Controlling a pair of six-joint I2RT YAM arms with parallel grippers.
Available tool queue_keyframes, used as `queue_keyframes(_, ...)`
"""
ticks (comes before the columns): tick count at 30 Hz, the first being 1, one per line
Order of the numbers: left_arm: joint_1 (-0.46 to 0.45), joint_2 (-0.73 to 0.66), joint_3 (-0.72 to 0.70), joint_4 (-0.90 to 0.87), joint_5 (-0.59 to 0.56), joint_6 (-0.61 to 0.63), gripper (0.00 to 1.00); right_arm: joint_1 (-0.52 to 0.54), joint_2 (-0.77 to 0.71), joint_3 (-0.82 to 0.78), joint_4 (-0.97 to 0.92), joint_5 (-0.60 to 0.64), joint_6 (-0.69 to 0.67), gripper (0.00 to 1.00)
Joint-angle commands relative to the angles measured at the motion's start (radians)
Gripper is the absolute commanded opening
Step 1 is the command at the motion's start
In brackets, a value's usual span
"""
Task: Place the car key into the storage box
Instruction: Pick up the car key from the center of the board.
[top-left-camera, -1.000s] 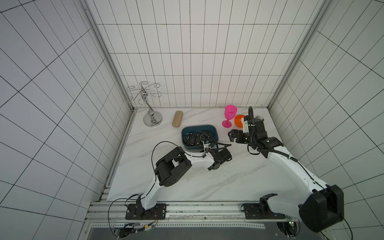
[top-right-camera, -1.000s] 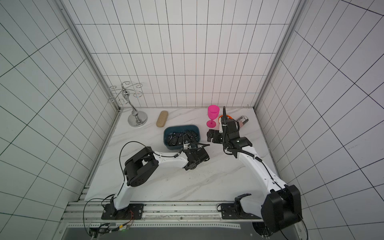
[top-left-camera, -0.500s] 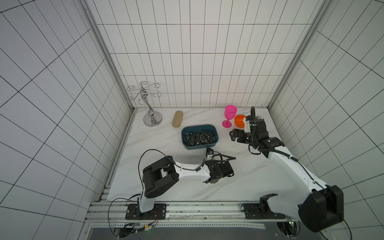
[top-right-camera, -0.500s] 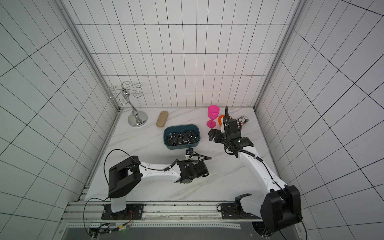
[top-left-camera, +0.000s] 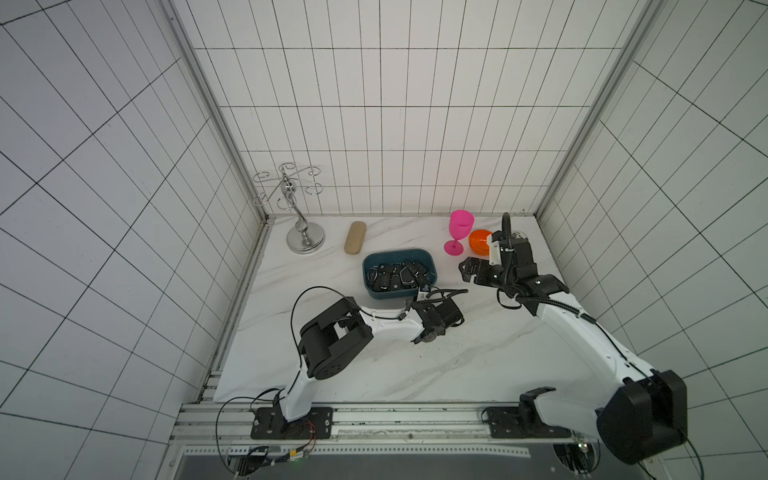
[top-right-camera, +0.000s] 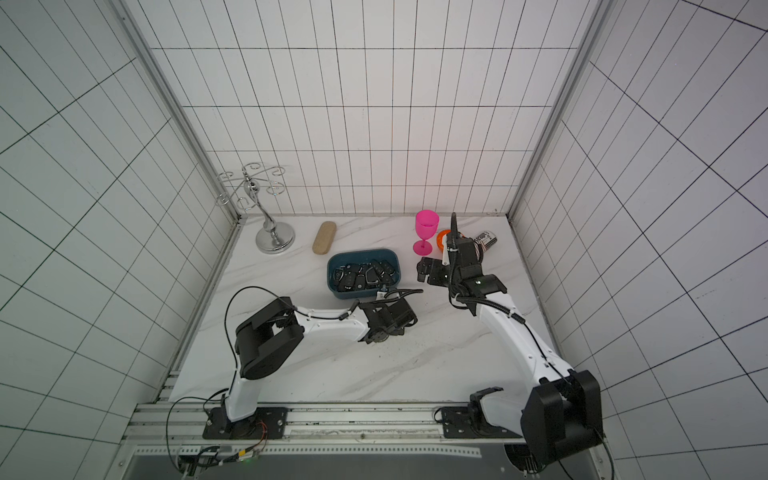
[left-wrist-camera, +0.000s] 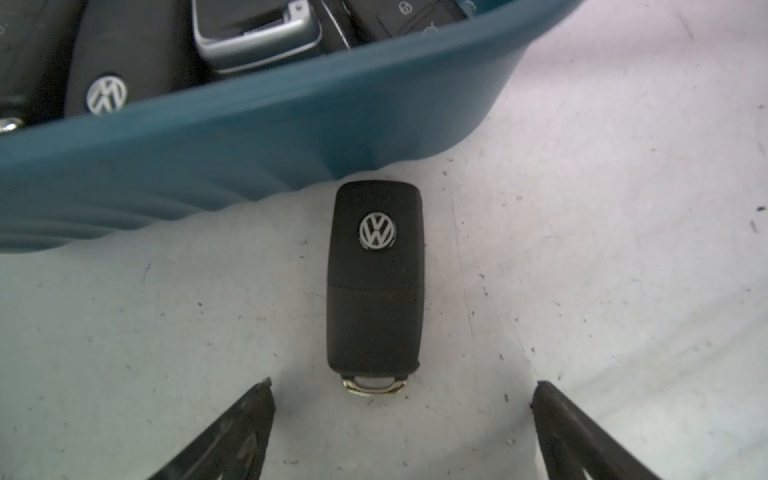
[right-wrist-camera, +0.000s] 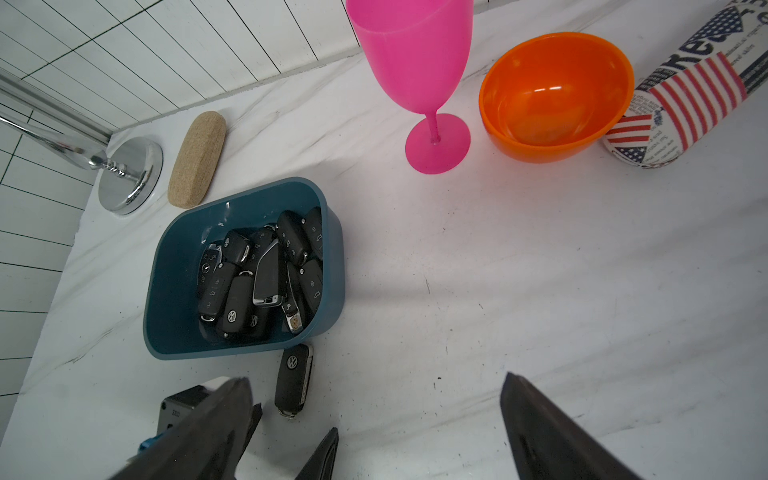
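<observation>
Keys (right-wrist-camera: 257, 278), mostly black, lie heaped in the storage box (right-wrist-camera: 166, 270), which sits toward the back edge of the tabletop (top-left-camera: 374, 374), about midway along it. The car key (left-wrist-camera: 375, 282) is not among them. It lies flat on the tabletop outside the box, badge up, with one end right against the box's front wall near its right front corner. Whether it touches the wall I cannot tell.

The left gripper (left-wrist-camera: 403, 392) hangs low just in front of the key, jaws spread wide and holding nothing, and the key's metal loop end points into the gap between them. The right gripper (right-wrist-camera: 376, 380) hovers to the right of the box, also wide apart and empty.

Along the back edge stand a chrome stand (top-left-camera: 305, 242), a tan case (top-left-camera: 355, 237), a pink goblet (top-left-camera: 459, 230) and an orange bowl (top-left-camera: 480, 241). A flag-printed can (top-right-camera: 485, 240) lies by the back right corner.
</observation>
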Motion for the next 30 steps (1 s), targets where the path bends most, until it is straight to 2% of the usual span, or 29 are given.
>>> queue_keyframes(1, 0.025, 0.05, -0.015, 0.042, 0.069, 0.046, 0.95, -0.014, -0.008, -0.029, 0.005, -0.012, 0.008, 0.97)
queue_keyframes(9, 0.036, 0.103, 0.014, 0.043, 0.055, 0.083, 0.91, -0.014, -0.001, -0.028, 0.007, -0.017, 0.008, 0.97)
queue_keyframes(13, 0.038, 0.119, 0.018, 0.043, 0.058, 0.062, 0.8, -0.014, 0.006, -0.029, 0.007, -0.018, 0.009, 0.97)
queue_keyframes(15, 0.037, 0.115, 0.008, 0.046, 0.072, 0.044, 0.44, -0.016, 0.009, -0.029, 0.007, -0.019, 0.009, 0.97)
queue_keyframes(17, 0.037, 0.107, -0.005, 0.046, 0.095, 0.024, 0.31, -0.016, 0.009, -0.029, 0.009, -0.019, 0.009, 0.97)
queue_keyframes(18, 0.035, 0.099, -0.013, 0.046, 0.115, 0.015, 0.18, -0.016, 0.009, -0.029, 0.01, -0.019, 0.009, 0.97)
queue_keyframes(21, 0.007, 0.059, -0.037, 0.025, 0.137, -0.01, 0.0, -0.016, 0.014, -0.028, 0.013, -0.021, 0.011, 0.97)
queue_keyframes(27, -0.148, -0.099, -0.051, -0.091, 0.023, -0.032, 0.0, -0.023, 0.014, -0.028, 0.013, -0.021, 0.014, 0.97)
queue_keyframes(30, -0.158, -0.177, -0.041, -0.146, 0.0, -0.039, 0.0, -0.026, 0.018, -0.028, 0.014, -0.023, 0.015, 0.97)
